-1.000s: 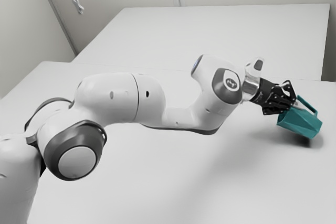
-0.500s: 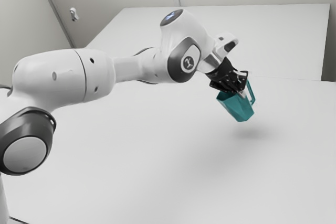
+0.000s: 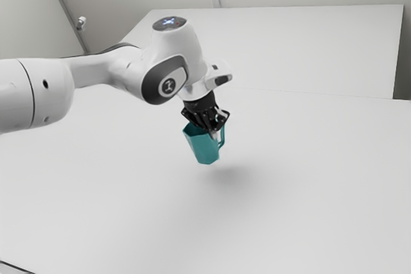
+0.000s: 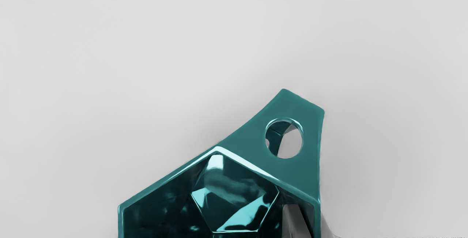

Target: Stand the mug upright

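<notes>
Item one: mug (image 3: 204, 149), teal, faceted, one. Location: in the air above the pale surface (image 3: 308, 216), under my gripper (image 3: 209, 130), with a soft shadow (image 3: 226, 181) on the surface beneath it. Orientation: mouth up, base down. Long axis: steep, nearer vertical than level, tilted so that the mouth lies towards the exterior view's left and the base towards its right. The mug is not quite plumb.

Handle (image 4: 309, 165): one, same teal, on the mug's side towards the exterior view's right, with a round hole through its top. Rim (image 4: 166, 176): angular, facing my wrist camera, which looks down past it to the many-sided inner floor (image 4: 234, 197).

Item two: gripper, black, one. State: clamped on the mug's wall, near where the handle joins. One finger (image 4: 295, 221) is inside the mouth, the other outside, the wall pinched between them. Attitude: pointing downward.

Item three: my arm (image 3: 173, 52), white with dark joint trim, entering from the exterior view's left. Item four: small pale fitting (image 3: 81, 22), on the wall behind.
</notes>
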You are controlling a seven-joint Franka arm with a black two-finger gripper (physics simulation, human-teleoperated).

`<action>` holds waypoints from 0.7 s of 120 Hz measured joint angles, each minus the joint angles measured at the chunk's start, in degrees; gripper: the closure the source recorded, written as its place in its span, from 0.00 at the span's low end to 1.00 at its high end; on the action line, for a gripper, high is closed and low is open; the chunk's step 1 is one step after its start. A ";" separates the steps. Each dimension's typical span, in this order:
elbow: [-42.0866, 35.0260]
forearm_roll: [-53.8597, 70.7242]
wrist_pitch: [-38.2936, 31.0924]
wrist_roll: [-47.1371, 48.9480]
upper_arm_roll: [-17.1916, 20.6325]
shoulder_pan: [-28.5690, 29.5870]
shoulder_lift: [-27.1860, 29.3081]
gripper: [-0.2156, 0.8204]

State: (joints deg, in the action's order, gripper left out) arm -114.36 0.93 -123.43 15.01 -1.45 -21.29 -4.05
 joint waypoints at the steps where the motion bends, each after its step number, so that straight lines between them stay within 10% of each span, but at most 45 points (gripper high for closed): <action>1: -0.37 0.21 -0.01 -0.02 -0.01 0.14 0.30 0.97; 84: -16.35 4.22 -6.80 -4.64 0.05 8.27 7.42 0.97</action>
State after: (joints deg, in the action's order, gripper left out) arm -130.71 5.15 -130.23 10.37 -1.40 -13.02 3.37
